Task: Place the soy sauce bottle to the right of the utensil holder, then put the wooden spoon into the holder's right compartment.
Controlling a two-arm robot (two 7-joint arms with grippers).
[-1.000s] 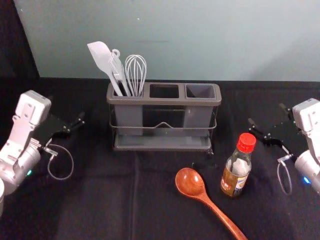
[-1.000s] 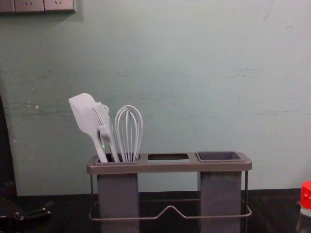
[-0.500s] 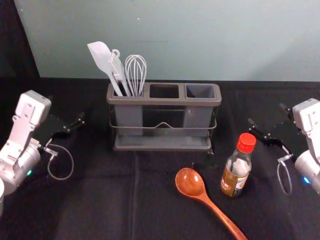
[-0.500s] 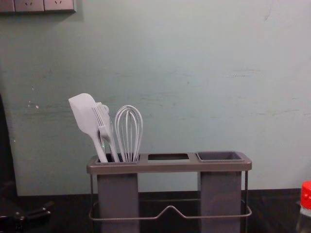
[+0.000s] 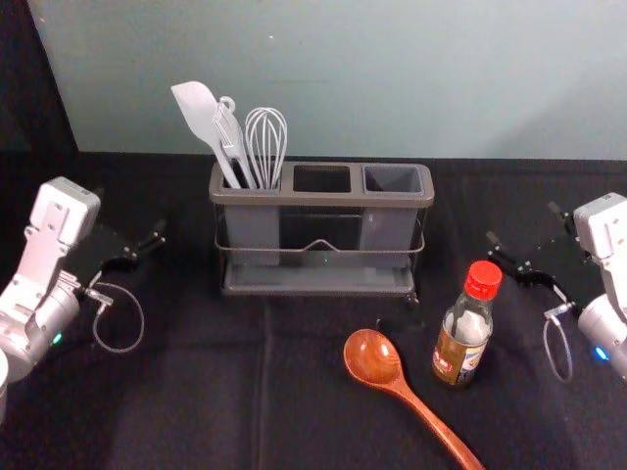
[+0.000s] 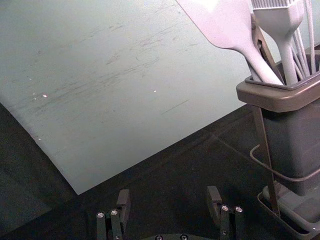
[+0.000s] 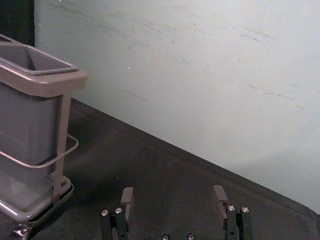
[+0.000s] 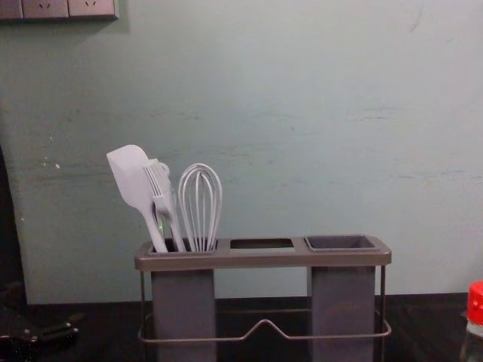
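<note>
The head view takes in the wooden spoon [image 5: 372, 359] lying on the surface [image 5: 176, 416] and the soy sauce bottle [image 5: 458, 351] upright beside it, nearer than the utensil holder [image 5: 318, 199] and to its right. The chest view catches the bottle's red cap [image 8: 475, 305] at the right edge and sockets [image 8: 45, 9] high on the left. Left gripper [image 5: 129, 211] and right gripper [image 5: 524, 224] reach in from either side, empty, fingers spread wide.

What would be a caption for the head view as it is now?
Soy sauce bottle and wooden spoon on black cloth, in front of a utensil holder with its right compartment empty.
</note>
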